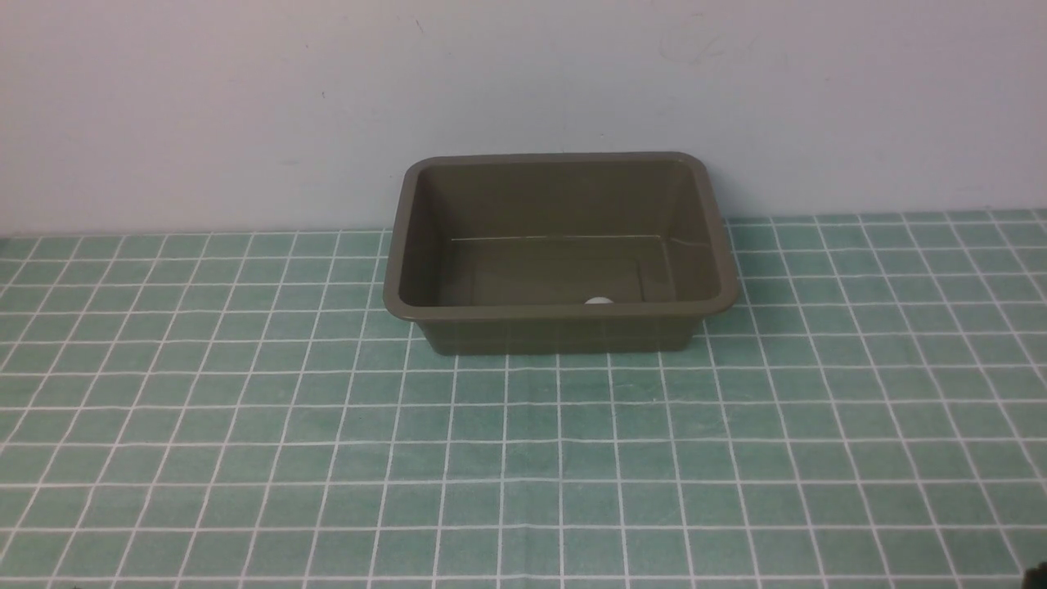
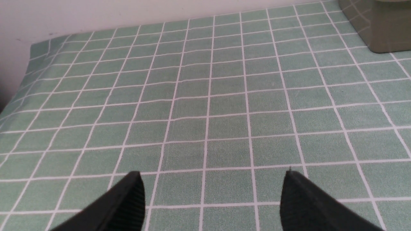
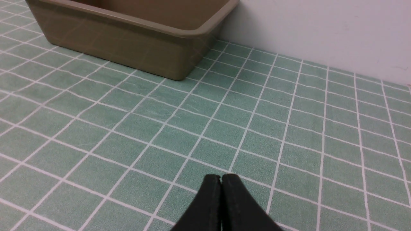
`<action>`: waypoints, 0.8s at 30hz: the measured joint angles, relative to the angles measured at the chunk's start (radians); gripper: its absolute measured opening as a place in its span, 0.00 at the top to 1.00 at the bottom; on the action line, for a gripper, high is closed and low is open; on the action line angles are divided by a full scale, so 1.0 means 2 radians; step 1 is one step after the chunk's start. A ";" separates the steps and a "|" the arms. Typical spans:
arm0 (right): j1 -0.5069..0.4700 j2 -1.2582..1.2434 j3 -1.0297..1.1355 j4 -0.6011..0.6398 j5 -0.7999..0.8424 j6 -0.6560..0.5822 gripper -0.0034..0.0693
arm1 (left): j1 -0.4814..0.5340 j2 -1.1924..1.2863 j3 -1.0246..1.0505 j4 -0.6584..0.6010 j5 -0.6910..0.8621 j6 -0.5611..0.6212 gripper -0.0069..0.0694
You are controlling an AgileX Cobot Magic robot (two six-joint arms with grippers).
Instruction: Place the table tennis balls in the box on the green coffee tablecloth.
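Observation:
The olive-brown box (image 1: 425, 237) stands on the green checked tablecloth (image 1: 523, 458) against the back wall. A small white ball (image 1: 599, 301) lies inside it by the near wall, only its top showing over the rim. A dark tip of my right gripper shows at the bottom right corner of the front view. My left gripper (image 2: 212, 175) is open and empty over bare cloth, with a corner of the box (image 2: 382, 29) far off. My right gripper (image 3: 221, 177) is shut and empty over bare cloth, short of the box (image 3: 128, 45); the ball is hidden in both wrist views.
A pale wall (image 1: 245, 106) runs right behind the box. The cloth's far left edge (image 2: 30, 54) shows in the left wrist view.

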 joint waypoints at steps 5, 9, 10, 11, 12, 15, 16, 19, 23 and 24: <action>-0.020 0.000 0.000 -0.001 -0.001 0.000 0.97 | 0.000 0.000 0.000 0.000 0.000 0.000 0.24; -0.102 0.000 0.000 0.000 -0.001 0.000 0.97 | 0.000 0.000 0.000 0.000 0.000 0.000 0.24; -0.116 0.000 0.000 0.000 -0.001 0.000 0.97 | 0.000 0.000 0.000 0.000 0.000 0.000 0.24; -0.124 0.000 0.000 0.000 -0.001 0.000 0.97 | 0.000 0.000 0.000 0.000 0.000 0.000 0.24; -0.134 -0.001 0.000 0.000 -0.002 0.000 0.97 | 0.000 0.000 0.000 0.000 0.000 0.000 0.24; -0.150 -0.006 0.000 0.000 -0.002 0.000 0.97 | 0.000 0.000 0.000 0.000 0.000 0.000 0.24; -0.152 -0.008 0.000 0.000 -0.002 0.000 0.97 | 0.000 0.000 0.000 0.000 0.000 0.000 0.24; -0.154 -0.008 0.000 0.000 -0.002 0.000 0.97 | 0.000 0.000 0.000 0.000 0.000 0.000 0.24; -0.155 -0.008 0.001 0.000 -0.003 0.000 0.97 | 0.000 0.000 0.000 0.000 0.000 0.000 0.24; -0.155 -0.008 0.001 0.000 -0.002 0.000 0.97 | 0.000 0.000 0.000 0.000 0.000 0.000 0.24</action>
